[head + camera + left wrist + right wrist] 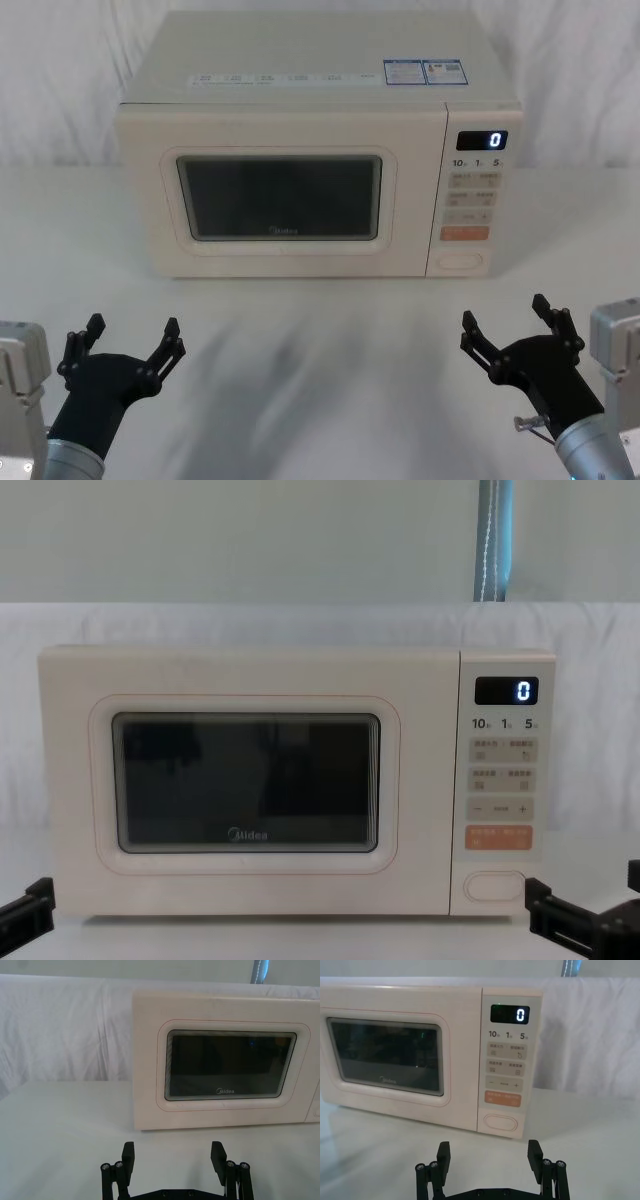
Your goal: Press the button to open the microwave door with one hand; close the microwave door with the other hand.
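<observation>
Head view: microwave (pixel 300 150) sits on the white table (pixel 320 380), door (pixel 280 195) flush shut, display (pixel 482 140) reads 0. Button (pixel 465 261) is at the bottom of the control panel, right of the door, directly under the orange key (pixel 465 234). Left gripper (pixel 132 340) hovers over the table in front of the microwave's left end, fingers spread wide, holding nothing. Right gripper (pixel 508 322) hovers in front of the panel end, fingers also wide and empty. Both are well apart from the microwave.

Left wrist view: left gripper (pixel 174 1155) points at the door (pixel 225 1067), two fingertips (pixel 128 1151) wide apart with bare table between them. Door window and Midea logo are square ahead, door closed against the body.

Right wrist view: right gripper (pixel 489 1152) faces the panel, fingertips (pixel 535 1149) wide. Button (pixel 500 1122) lies beyond the gap between them, below the orange key (pixel 502 1098). Display (pixel 510 1014) shows 0. Door (pixel 400 1055) is closed, left of the panel.

Chest view: microwave (pixel 300 680) front-on, door (pixel 245 785) shut, button (pixel 494 885) at the panel's lower end under the orange key (pixel 498 837). Right gripper (pixel 585 900) pokes in just below and to the right of the button, not touching. Left gripper's fingertip (pixel 30 900) shows by the microwave's lower left corner.
</observation>
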